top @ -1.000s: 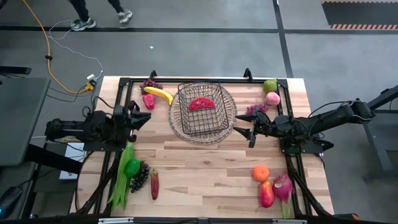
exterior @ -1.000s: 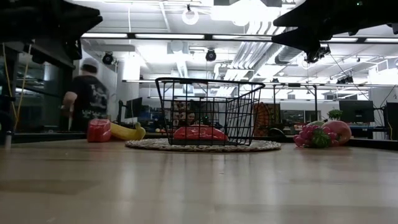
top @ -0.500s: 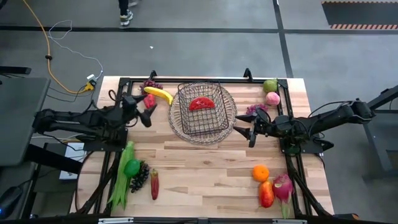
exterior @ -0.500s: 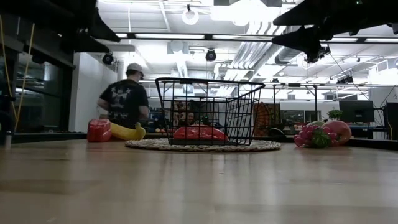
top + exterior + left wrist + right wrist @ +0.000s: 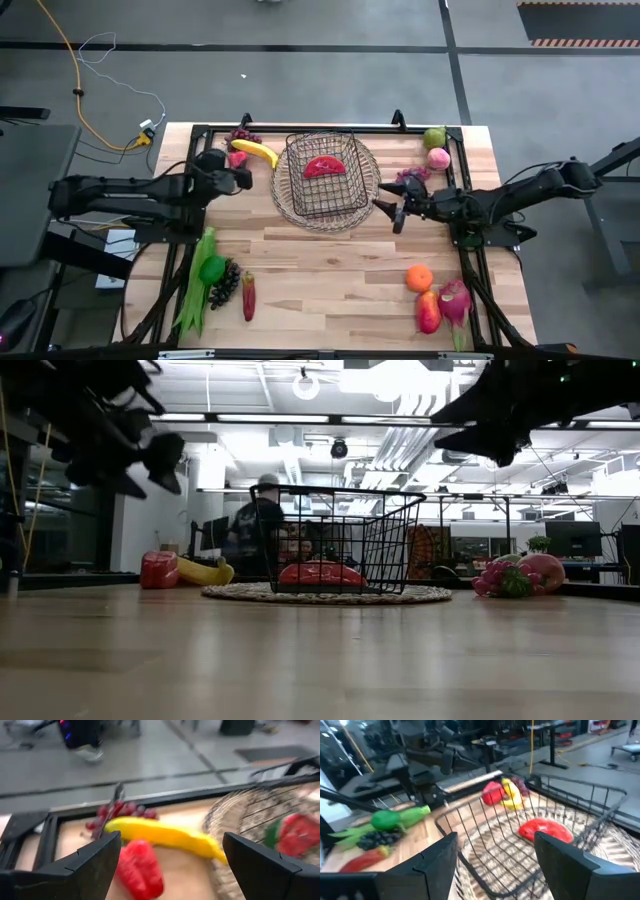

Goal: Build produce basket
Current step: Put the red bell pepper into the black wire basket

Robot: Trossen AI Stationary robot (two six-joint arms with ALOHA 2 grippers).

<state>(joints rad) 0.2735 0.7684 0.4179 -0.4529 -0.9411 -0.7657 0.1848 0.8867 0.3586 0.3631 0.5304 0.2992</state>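
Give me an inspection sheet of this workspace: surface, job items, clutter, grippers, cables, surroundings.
Surface: wooden table, bare in the middle.
Job's things: basket on a round woven tray, with the watermelon slice inside. Banana, grapes and a red fruit lie at the far left; green stalks like celery near left; orange and dragon fruit near right.
Clutter: nothing seen.
Grippers: left gripper open, raised beside the banana; right gripper open, hanging at the tray's right edge, empty.
Cables: yellow cable on the floor, far left.
Surroundings: a person walking behind the table.
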